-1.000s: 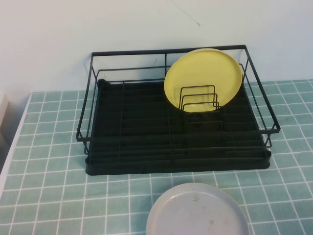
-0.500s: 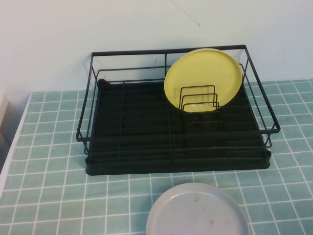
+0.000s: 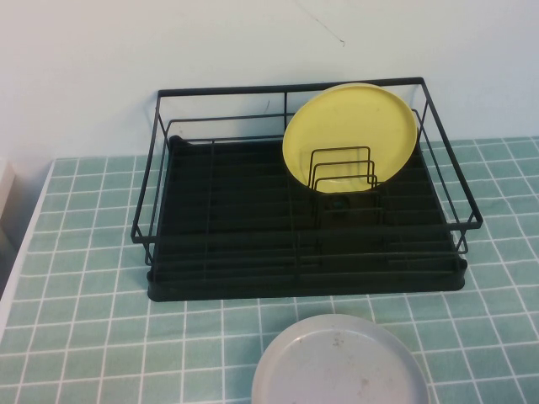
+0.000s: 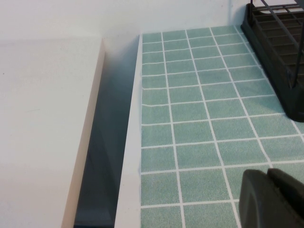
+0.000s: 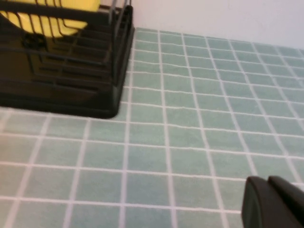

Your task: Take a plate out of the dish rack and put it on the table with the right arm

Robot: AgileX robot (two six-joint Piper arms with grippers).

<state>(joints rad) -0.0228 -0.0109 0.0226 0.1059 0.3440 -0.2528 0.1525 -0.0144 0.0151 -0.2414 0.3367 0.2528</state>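
Observation:
The pale-yellow plate (image 3: 349, 135) stands upright on its edge in the back right of the black wire dish rack (image 3: 210, 252), leaning behind the wire dividers. Part of the plate (image 5: 47, 19) and a corner of the rack (image 5: 95, 80) show in the right wrist view. My right gripper (image 5: 268, 183) is shut and empty, low over the green tiled table (image 5: 190, 133), off to the rack's right side and apart from it. My left gripper (image 4: 268, 173) is shut and empty over the table (image 4: 190, 118) near its left edge. Neither gripper shows in the high view.
A grey plate (image 3: 341, 362) lies flat on the table in front of the rack. A corner of the rack (image 4: 280, 52) shows in the left wrist view. A white ledge (image 4: 42, 133) and a dark gap (image 4: 104, 156) border the table's left edge.

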